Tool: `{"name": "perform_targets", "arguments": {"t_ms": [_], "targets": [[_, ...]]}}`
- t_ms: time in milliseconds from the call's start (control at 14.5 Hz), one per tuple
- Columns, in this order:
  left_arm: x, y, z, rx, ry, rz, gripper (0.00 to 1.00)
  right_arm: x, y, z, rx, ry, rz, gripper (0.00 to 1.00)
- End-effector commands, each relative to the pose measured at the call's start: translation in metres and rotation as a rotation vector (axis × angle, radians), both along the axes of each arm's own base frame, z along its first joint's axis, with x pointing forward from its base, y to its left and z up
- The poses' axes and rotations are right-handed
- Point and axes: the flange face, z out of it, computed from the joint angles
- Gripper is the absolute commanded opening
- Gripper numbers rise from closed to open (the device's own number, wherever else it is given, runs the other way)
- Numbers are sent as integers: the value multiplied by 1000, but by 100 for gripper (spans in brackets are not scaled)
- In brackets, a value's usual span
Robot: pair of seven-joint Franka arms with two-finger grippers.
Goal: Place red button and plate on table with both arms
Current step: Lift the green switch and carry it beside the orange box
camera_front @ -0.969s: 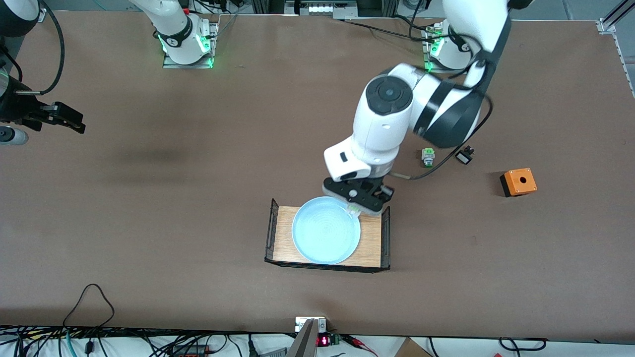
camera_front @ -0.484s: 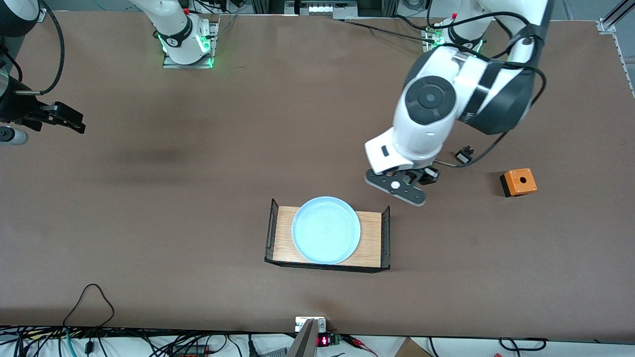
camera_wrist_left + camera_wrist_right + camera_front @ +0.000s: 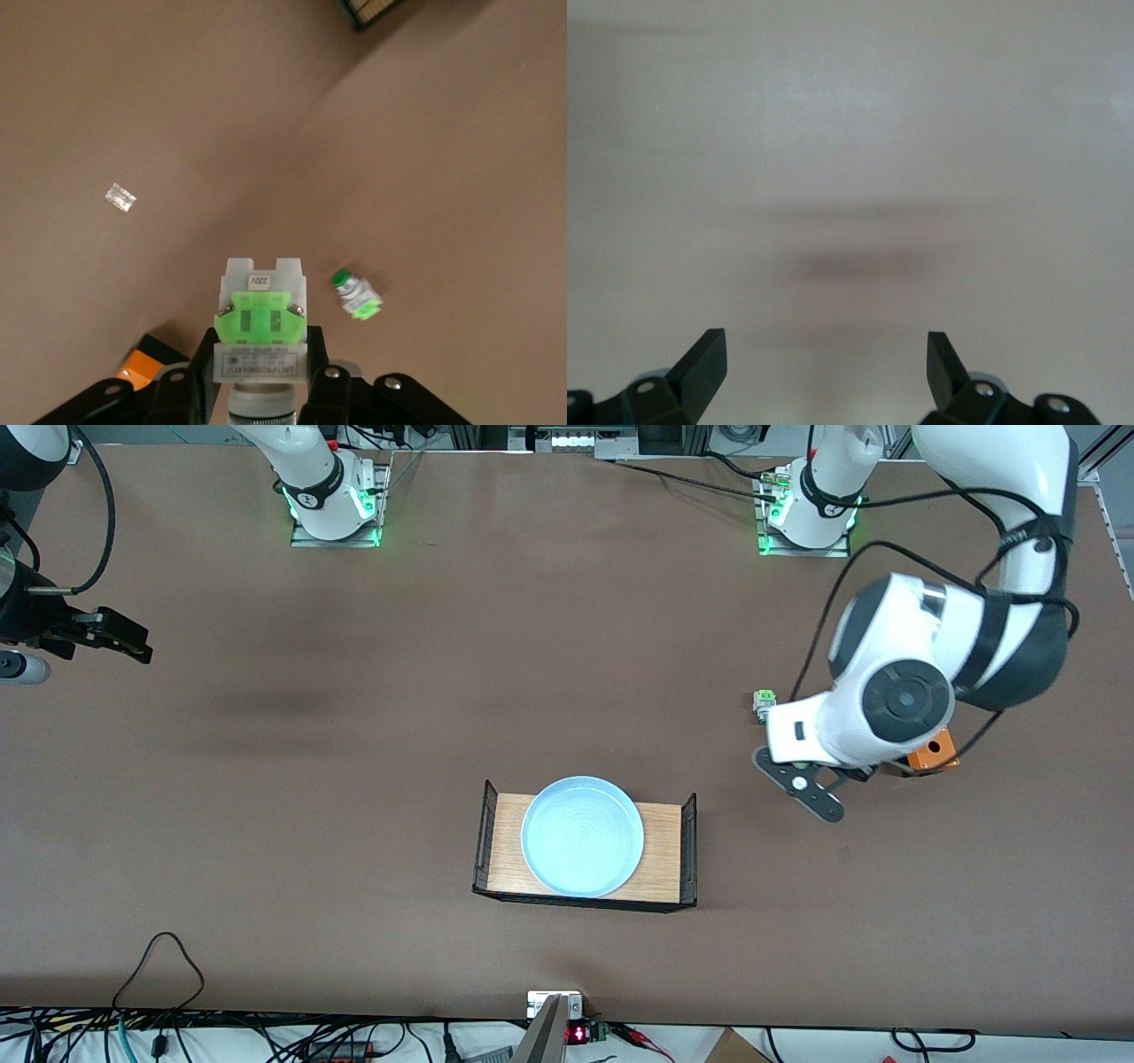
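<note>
A robotics lab: bolted-down arm bases (image 3: 335,505) with green status lights on a brown tabletop (image 3: 354,779), tangled cables (image 3: 159,1036) along its edge.

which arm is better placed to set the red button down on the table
Left: the left gripper already holds the red button over bare table. The right gripper waits open at the table's edge.

— Where's the left arm?

— Bent over at its own end of the desk (image 3: 532,646), forearm tipped down, left hand (image 3: 262,390) hanging in the air, fingers clamped on the red button (image 3: 262,323).

— And the right one?

— Waiting at its end, right hand (image 3: 826,359) above bare desk, fingers (image 3: 704,359) spread wide, nothing between them.
</note>
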Motion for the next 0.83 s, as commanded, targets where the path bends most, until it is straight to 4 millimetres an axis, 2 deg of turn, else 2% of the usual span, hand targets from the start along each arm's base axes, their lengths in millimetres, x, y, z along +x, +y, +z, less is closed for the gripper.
{"name": "perform_targets", "arguments": {"t_ms": [0,138,277,415,484,553,761], "targets": [[-5,47,-35,-28,-4,-79,31,-3,1,13,19,-17,-8,100],[-8,75,-65,-44,-1,-98,32,-2,-2,19,18,-29,-5,100],[-16,89,-102,-62,-23,-137,32,0,0,16,16,-24,1,100],[-33,107,-144,-81,-59,-128,32,0,6,14,16,-16,21,100],[-40,109,-158,-90,-82,-131,32,-2,6,10,20,10,16,100],[-48,109,-172,-99,-103,-134,32,-4,8,8,36,33,-4,100],[-61,120,-195,-114,-142,-123,32,-4,20,6,121,42,-91,100]]}}
